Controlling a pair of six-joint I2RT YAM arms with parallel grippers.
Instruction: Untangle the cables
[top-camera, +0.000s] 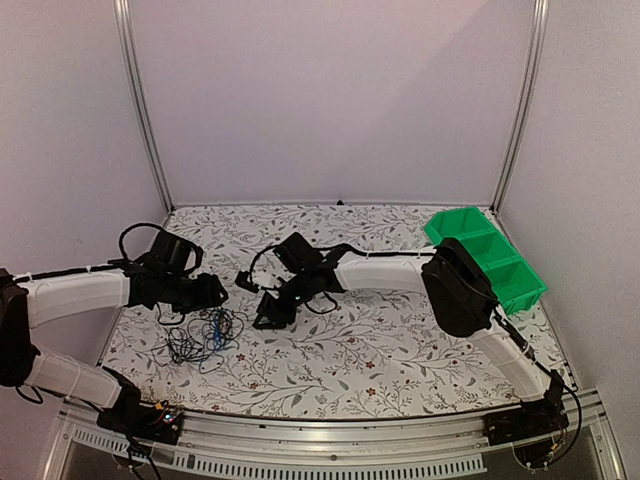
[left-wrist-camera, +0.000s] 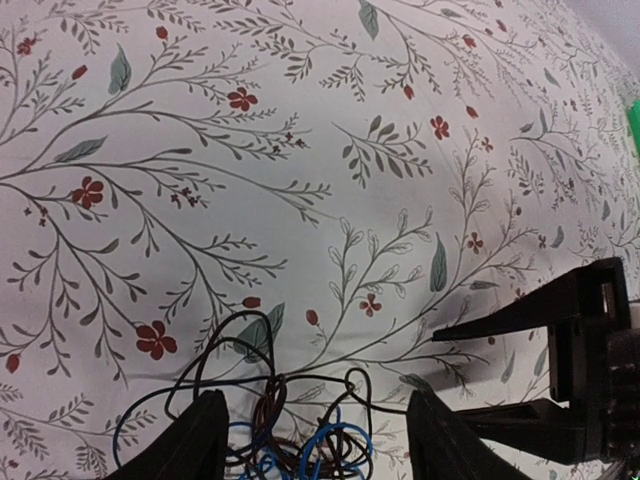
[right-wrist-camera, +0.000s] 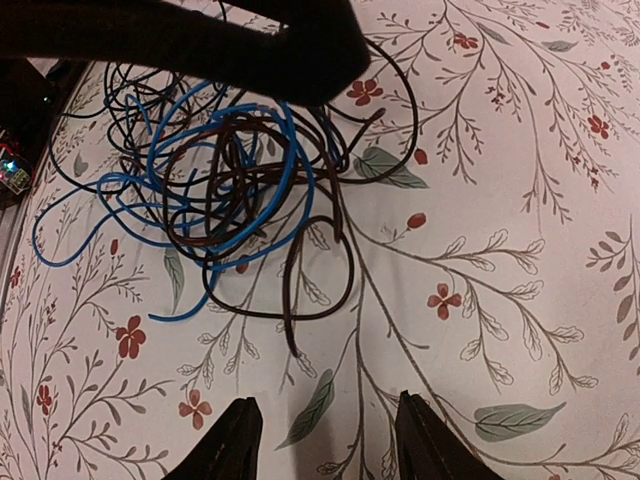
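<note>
cables (right-wrist-camera: 220, 190) lying tangled on the floral cloth (top-camera: 380, 350), both grippers hanging open beside them
the tangle is sitting at the front left of the table, one blue cable (right-wrist-camera: 140, 183) looping through several black and dark brown ones. left gripper (left-wrist-camera: 315, 440) is hovering over the tangle's far edge with fingers spread and nothing clamped; loops are showing between them, cannot tell if touching. right gripper (right-wrist-camera: 325, 440) is pointing at the tangle from its right, fingers spread with only bare cloth between them, a loose dark cable end lying just ahead. green bins (top-camera: 487, 255) are sitting well apart at the far right corner.
</note>
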